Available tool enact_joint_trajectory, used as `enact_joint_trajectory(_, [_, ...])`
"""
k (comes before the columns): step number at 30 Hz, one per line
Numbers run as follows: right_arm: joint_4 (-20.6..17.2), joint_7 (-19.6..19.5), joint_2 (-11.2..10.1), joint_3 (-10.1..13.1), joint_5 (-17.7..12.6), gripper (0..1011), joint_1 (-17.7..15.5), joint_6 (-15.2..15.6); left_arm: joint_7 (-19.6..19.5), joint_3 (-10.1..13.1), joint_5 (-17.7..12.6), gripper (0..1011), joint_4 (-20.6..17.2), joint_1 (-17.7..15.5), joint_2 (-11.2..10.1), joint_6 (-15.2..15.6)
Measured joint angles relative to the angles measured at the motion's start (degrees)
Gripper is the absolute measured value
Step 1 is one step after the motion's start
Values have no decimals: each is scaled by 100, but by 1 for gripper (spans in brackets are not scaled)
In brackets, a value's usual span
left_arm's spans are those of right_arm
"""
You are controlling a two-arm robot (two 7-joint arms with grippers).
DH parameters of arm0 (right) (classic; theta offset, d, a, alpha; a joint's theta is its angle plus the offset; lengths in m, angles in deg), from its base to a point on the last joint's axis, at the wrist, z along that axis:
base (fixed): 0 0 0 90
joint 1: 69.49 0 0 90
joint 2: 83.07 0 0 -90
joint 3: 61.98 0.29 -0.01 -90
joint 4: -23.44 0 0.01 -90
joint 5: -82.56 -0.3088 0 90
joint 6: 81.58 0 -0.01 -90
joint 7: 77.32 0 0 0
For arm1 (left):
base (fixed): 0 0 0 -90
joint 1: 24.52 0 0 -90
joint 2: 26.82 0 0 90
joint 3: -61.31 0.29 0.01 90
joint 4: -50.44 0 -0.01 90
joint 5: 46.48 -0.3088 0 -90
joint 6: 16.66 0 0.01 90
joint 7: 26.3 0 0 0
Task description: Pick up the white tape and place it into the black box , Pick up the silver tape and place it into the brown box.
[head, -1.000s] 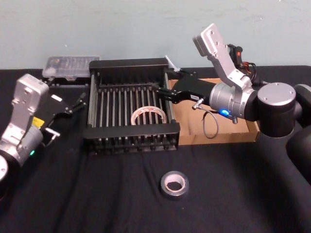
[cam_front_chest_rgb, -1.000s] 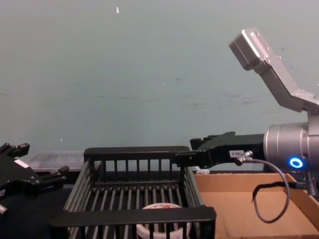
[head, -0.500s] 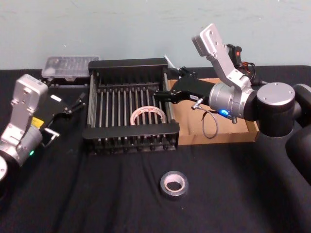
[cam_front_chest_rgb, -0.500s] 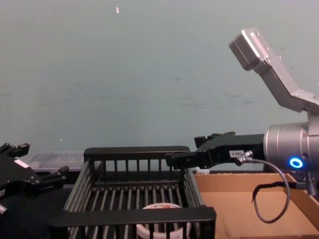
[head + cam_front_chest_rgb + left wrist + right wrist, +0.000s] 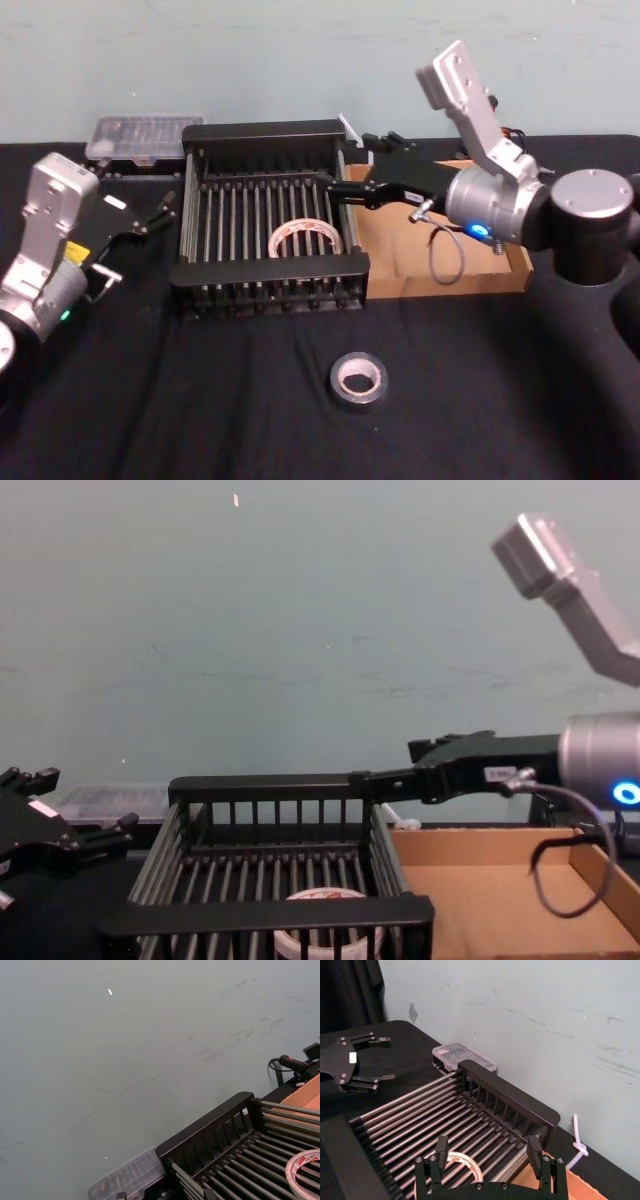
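The white tape [image 5: 278,241] lies flat on the slatted floor of the black box [image 5: 265,270], toward its front right; it also shows in the right wrist view [image 5: 470,1164] and the chest view [image 5: 300,942]. My right gripper [image 5: 330,187] hangs open and empty above the crate's right rim, fingers [image 5: 441,1152] spread wide behind and right of the roll. The silver tape [image 5: 357,397] rests on the black cloth in front of the crate, apart from both grippers. To the right of the crate sits the brown box [image 5: 470,275]. My left gripper [image 5: 168,205] is parked open left of the crate.
A clear plastic case [image 5: 145,135] lies behind the crate's left corner. A cable loop [image 5: 440,260] hangs from my right wrist over the cardboard tray. A white tie [image 5: 350,128] pokes up behind the crate. The wall stands close behind the table.
My right arm has lifted and drawn back to the right, raising the open gripper above the crate rim. The white tape stays in the crate. Left arm unmoved.
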Motion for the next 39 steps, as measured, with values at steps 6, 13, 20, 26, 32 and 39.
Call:
enact_joint_trajectory(6, [-448, 59, -306, 92, -118, 1002, -229, 96, 0, 0, 0, 1001, 0, 0, 0, 0])
enact_joint_trajectory(13, [-1126, 81, -766, 244, -311, 1002, -655, 213, 0, 0, 0, 1001, 0, 0, 0, 0])
enact_joint_trajectory(20, [-1709, 94, -1196, 388, -569, 1002, -1118, 337, 0, 0, 0, 1001, 0, 0, 0, 0])
enact_joint_trajectory(26, [-2121, 120, -1535, 444, -797, 1002, -1501, 473, 0, 0, 0, 1001, 0, 0, 0, 0])
enact_joint_trajectory(32, [-2385, 211, -1826, 408, -992, 1002, -1756, 630, 0, 0, 0, 1001, 0, 0, 0, 0])
enact_joint_trajectory(39, [-2509, 300, -2056, 259, -1097, 1002, -1878, 729, 0, 0, 0, 1001, 0, 0, 0, 0])
